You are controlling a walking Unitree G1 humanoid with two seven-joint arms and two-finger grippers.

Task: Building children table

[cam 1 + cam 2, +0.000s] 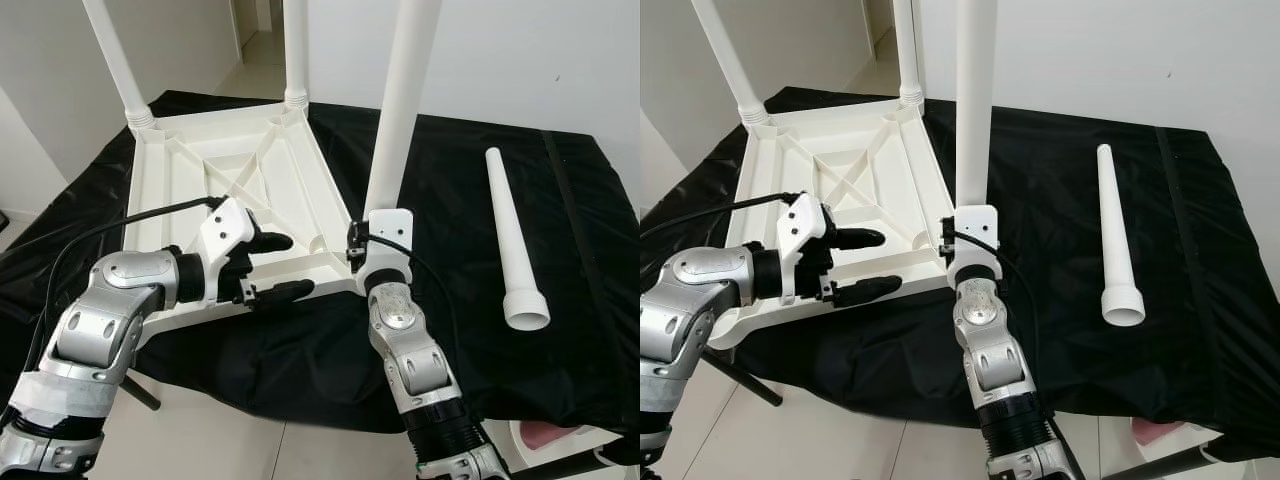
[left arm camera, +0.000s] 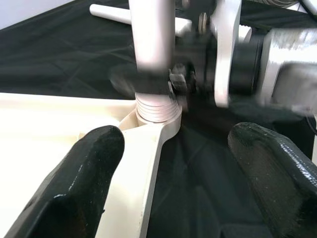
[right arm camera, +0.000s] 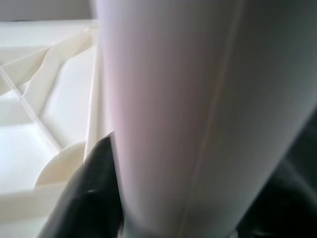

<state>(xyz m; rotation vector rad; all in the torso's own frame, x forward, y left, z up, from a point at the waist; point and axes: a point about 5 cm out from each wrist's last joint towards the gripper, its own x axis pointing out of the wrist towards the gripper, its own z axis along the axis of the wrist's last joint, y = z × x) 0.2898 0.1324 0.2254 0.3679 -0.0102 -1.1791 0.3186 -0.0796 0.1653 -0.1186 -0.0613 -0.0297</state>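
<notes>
Our right gripper (image 3: 163, 198) clenched around the upright table leg (image 1: 400, 110) at the upturned tabletop (image 1: 240, 170) corner, our left gripper (image 1: 278, 266) released beside the tabletop's near edge, spare leg (image 1: 512, 235) lying well apart on black cloth (image 1: 580, 230).

Upright leg (image 1: 400, 110) and right gripper (image 2: 168, 84) block the corner — black cloth (image 1: 570, 230) lies open.

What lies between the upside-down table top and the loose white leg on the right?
In the left eye view, black cloth, the right gripper and the leg it holds lie between the table top and the loose leg. The right gripper holds an upright leg at the table's near corner.
</notes>
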